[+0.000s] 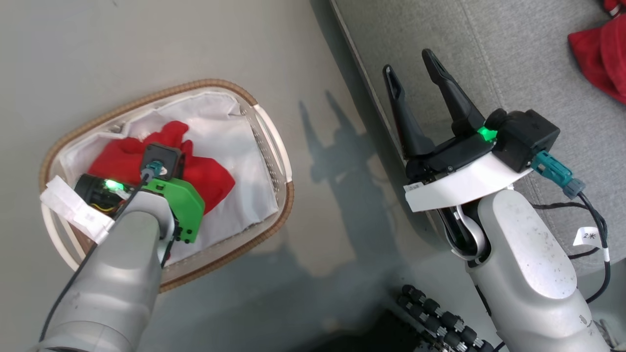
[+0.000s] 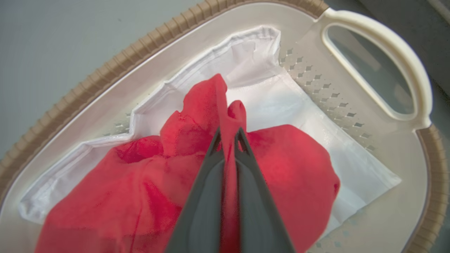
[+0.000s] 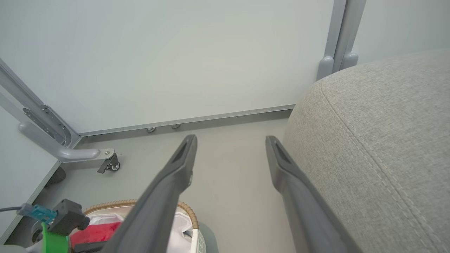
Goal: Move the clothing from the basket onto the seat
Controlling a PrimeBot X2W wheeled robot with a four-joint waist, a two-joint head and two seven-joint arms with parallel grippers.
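The clothing [image 1: 215, 181] in the basket [image 1: 166, 93], on the floor [image 1: 146, 39] left of the seat [image 1: 489, 58]

Red garment [image 1: 602, 56] on seat [image 1: 513, 58], partly beyond right edge.

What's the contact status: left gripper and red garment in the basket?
Touching. Left wrist view shows the left gripper shut on a raised fold of the red garment, fabric pinched between its jaws.

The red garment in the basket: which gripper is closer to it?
Left. The left gripper is shut on a fold of the red garment inside the basket; the right gripper is open by the seat edge, apart.
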